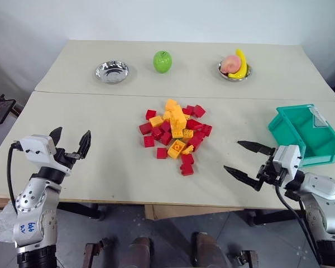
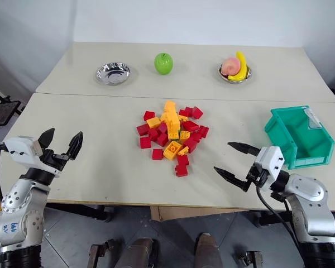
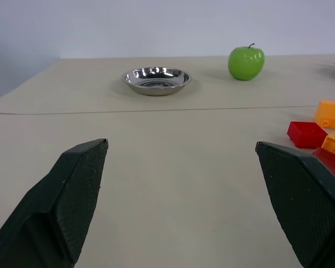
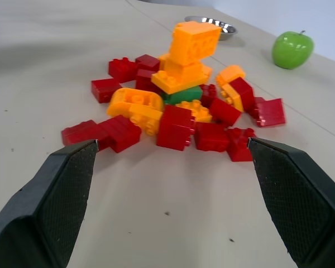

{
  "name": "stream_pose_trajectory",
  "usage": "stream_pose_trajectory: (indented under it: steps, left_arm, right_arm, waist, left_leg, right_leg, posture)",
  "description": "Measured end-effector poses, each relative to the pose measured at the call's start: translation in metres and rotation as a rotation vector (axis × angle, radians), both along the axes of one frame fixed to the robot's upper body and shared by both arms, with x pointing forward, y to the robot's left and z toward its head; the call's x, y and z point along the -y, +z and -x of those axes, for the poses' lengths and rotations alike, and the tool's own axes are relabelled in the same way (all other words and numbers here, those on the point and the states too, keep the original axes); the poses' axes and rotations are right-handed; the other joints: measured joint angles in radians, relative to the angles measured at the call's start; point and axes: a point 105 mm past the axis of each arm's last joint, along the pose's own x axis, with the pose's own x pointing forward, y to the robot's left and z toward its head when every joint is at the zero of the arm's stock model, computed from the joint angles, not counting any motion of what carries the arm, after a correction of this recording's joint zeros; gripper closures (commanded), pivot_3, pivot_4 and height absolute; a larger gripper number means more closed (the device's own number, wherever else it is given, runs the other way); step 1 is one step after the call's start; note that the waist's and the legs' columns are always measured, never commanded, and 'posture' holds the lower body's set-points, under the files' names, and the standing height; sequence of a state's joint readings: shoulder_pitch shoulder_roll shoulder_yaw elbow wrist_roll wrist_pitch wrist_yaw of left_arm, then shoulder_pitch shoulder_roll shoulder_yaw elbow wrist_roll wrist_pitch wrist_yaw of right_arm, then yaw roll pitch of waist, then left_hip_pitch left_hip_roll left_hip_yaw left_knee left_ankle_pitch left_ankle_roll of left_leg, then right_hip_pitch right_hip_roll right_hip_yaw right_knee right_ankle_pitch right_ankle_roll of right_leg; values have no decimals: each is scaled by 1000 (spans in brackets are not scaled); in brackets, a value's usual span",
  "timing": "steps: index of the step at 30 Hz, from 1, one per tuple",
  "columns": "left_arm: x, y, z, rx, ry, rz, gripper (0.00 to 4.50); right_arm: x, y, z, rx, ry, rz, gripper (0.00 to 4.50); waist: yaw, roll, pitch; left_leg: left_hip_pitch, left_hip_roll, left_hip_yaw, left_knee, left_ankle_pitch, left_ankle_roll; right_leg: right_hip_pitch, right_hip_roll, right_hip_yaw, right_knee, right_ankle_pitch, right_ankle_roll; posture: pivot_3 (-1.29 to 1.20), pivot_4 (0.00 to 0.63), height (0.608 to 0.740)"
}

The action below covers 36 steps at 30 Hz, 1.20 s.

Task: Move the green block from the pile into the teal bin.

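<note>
The pile (image 1: 176,134) of red and yellow-orange bricks lies mid-table. In the right wrist view the green block (image 4: 181,95) shows wedged in the pile (image 4: 178,111) under stacked yellow bricks, with red ones in front of it. At the table's right side stands the teal bin (image 1: 312,137), with nothing in it. My right gripper (image 1: 234,156) is open, hovering between pile and bin and pointing at the pile, a short way off; it holds nothing (image 4: 172,142). Over the table's left front my left gripper (image 1: 72,137) is open and holds nothing (image 3: 180,145).
On the far table half sit a steel bowl (image 1: 112,71), a green apple (image 1: 162,61) and a bowl with a peach and a banana (image 1: 235,67). A seam runs across the table between the halves. The front edge lies just below both grippers.
</note>
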<state>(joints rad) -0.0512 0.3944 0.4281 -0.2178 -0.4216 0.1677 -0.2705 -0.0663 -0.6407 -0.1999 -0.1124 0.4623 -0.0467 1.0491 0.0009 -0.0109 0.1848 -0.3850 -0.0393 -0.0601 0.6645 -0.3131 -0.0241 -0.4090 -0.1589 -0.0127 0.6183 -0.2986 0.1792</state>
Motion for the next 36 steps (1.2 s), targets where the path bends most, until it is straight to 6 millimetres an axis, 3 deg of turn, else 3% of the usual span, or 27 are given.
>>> stream_pose_trajectory:
  steps: [5, 9, 12, 18, 21, 23, 25, 29, 31, 36]
  left_arm:
    - [1, 0, 0, -3, -19, 8, 0]
    - [21, 5, 3, -2, -216, -26, 0]
    - [39, 7, 6, -28, -377, -108, 0]
    - [76, -1, 23, -116, -763, -330, 0]
    - [84, -5, 27, -134, -841, -344, 0]
    - [86, -6, 26, -136, -861, -348, 0]
    - [87, -6, 25, -138, -867, -350, 0]
    - [87, -16, 27, -160, -877, -352, 0]
    - [86, -20, 29, -166, -871, -349, 0]
    - [81, -28, 30, -181, -811, -322, 0]
  right_arm:
    - [-1, 1, 0, 2, 10, 1, 33]
    - [-8, 2, -3, 1, 43, 4, 33]
    - [-11, 2, -2, -3, 62, 9, 632]
    - [-14, 4, -4, -56, 127, 3, 2578]
    - [-41, 8, -6, -159, 223, -25, 3628]
    - [-69, 0, -7, -218, 305, 60, 4389]
    - [-84, -6, -9, -243, 327, 105, 4460]
    - [-144, -7, -30, -235, 325, 102, 4460]
    - [-165, -4, -38, -217, 313, 109, 4460]
    - [-189, 2, -73, -161, 193, 144, 4460]
  waist:
    - [0, 0, 0]
    - [-2, 0, 0]
    - [-1, 0, 0]
    - [-2, 0, 0]
    - [-11, 0, 0]
    - [-13, 0, 0]
    - [-9, 0, 0]
    - [-16, 0, 0]
    - [-18, 0, 0]
    - [-17, 0, 0]
  left_leg:
    - [0, 0, 0, 0, 0, 0]
    - [0, 0, 0, 0, 0, 0]
    - [0, 0, 0, 0, 0, 0]
    - [0, 1, 0, 0, 0, 0]
    - [0, 3, -3, -1, 0, -1]
    - [0, 4, -4, 0, -1, -2]
    - [0, 4, -4, 0, -1, -2]
    - [-1, 4, -7, -1, -1, -2]
    - [-1, 4, -8, -1, -1, -3]
    - [-1, 4, -9, 0, -1, -3]
  right_leg:
    - [0, 0, 0, 0, 0, 0]
    - [0, 0, 0, 0, 0, 0]
    - [0, 0, 0, 0, 0, 0]
    - [0, 0, 0, -1, 0, 0]
    - [-1, 3, 0, -1, 1, -2]
    - [-1, 4, 0, 0, 1, -2]
    - [-1, 4, 0, 0, 1, -2]
    - [-3, 4, 0, 1, 1, -2]
    - [-3, 4, 0, 1, 1, -3]
    - [-3, 4, -1, 1, 1, -4]
  posture:
    - [0, 150, 740]
    - [0, 150, 740]
    - [0, 150, 740]
    - [0, 150, 740]
    - [0, 150, 740]
    - [0, 150, 740]
    - [0, 150, 740]
    - [0, 150, 740]
    - [0, 150, 740]
    - [0, 150, 740]
